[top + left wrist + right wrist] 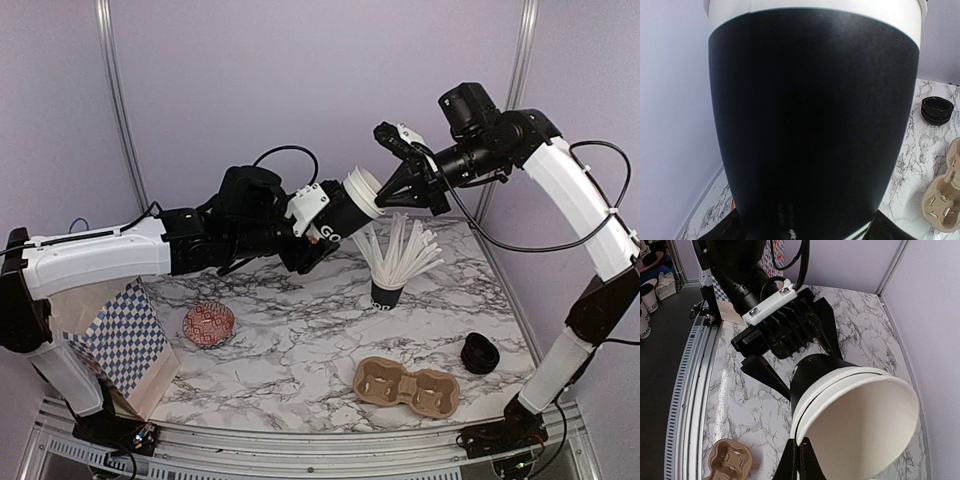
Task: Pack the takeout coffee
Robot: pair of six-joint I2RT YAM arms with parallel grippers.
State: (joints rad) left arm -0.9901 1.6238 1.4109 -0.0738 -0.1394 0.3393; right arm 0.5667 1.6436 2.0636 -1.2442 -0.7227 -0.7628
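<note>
Two nested black paper cups [345, 208], white inside, are held tilted in the air above the table's back. My left gripper [322, 228] is closing on the outer cup's body, which fills the left wrist view [810, 125]. My right gripper [801, 452] is shut on the rim of the inner cup [865, 425], which sits a little way out of the outer cup [815, 375]; this gripper also shows in the top view [385, 195]. A stack of black lids [480, 353] lies on the table at the right.
A black cup of long white sticks [388, 290] stands under the held cups. A brown two-hole carrier tray [407, 387] lies near the front. A red patterned dish [208, 323] and a blue checkered bag [125, 340] are at the left.
</note>
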